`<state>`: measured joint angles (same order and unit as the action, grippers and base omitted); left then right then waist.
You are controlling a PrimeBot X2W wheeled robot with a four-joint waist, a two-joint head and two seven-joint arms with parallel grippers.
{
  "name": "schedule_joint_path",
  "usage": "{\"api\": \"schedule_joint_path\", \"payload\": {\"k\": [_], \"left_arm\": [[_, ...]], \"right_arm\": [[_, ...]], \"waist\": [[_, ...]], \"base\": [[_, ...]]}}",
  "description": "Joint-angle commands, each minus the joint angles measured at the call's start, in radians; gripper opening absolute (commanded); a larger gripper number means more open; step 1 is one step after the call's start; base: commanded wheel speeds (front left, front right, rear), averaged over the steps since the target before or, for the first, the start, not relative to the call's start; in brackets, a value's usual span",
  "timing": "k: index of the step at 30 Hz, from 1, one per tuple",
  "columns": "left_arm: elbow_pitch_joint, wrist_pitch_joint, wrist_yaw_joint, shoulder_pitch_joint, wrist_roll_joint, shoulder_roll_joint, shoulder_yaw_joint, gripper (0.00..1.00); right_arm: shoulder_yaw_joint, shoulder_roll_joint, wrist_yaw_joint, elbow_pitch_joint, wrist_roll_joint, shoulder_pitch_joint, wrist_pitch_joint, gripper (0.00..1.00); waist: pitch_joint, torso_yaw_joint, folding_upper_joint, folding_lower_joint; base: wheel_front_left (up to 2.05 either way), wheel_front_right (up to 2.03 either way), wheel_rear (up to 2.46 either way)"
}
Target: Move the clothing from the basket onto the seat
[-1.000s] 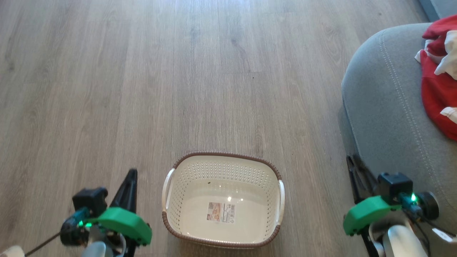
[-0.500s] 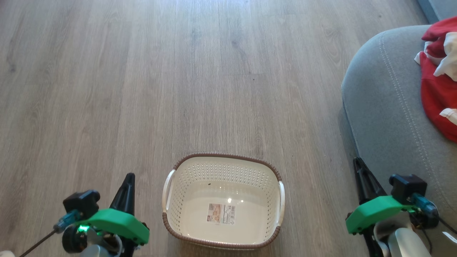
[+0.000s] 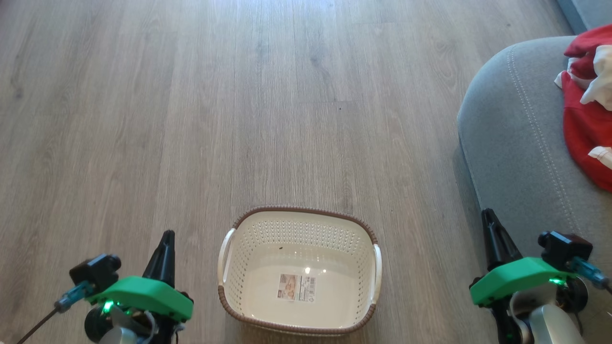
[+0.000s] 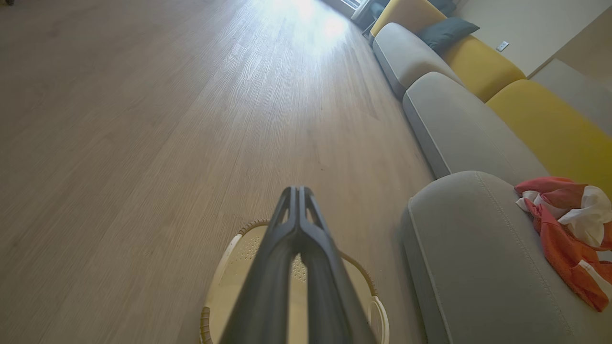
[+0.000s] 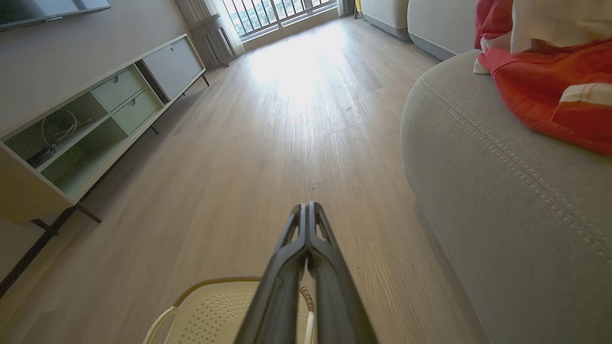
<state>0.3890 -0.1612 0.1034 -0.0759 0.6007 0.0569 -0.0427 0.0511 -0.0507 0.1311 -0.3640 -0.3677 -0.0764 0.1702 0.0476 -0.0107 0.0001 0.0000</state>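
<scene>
On the seat (image 3: 516,157), well apart from the empty basket (image 3: 306,210), we judge the clothing (image 3: 585,134) soft, light and limp (pinch a raised fold), left tool (image 3: 167,237) and right tool (image 3: 489,217) both closed on nothing.

You've got open floor (image 3: 239,119) from 9 round to 1 o'clock, free to pass. Basket (image 3: 301,209) at 6, top open, reachable from above, floor strips either side. Seat (image 3: 516,143) walls off 2 to 5; clothing (image 3: 585,138) heaped on it at 3.
</scene>
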Motion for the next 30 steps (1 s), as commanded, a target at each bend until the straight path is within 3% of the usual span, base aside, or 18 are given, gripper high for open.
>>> {"api": "schedule_joint_path", "payload": {"k": [1, 30], "left_arm": [[-0.041, 0.006, 0.006, -0.035, 0.031, 0.002, 0.020, 0.00], [-0.072, 0.089, 0.013, -0.034, 0.333, -0.001, 0.062, 0.00]], "right_arm": [[0.001, -0.001, 0.000, 0.037, -0.039, -0.030, -0.011, 0.00], [0.020, 0.000, 0.000, 0.063, -0.411, -0.031, -0.095, 0.00]], "waist": [[-0.001, 0.000, -0.0001, 0.0000], [-0.014, 0.003, -0.0001, 0.0000]], "base": [[0.00, 0.00, 0.00], [0.00, 0.00, 0.00]]}}
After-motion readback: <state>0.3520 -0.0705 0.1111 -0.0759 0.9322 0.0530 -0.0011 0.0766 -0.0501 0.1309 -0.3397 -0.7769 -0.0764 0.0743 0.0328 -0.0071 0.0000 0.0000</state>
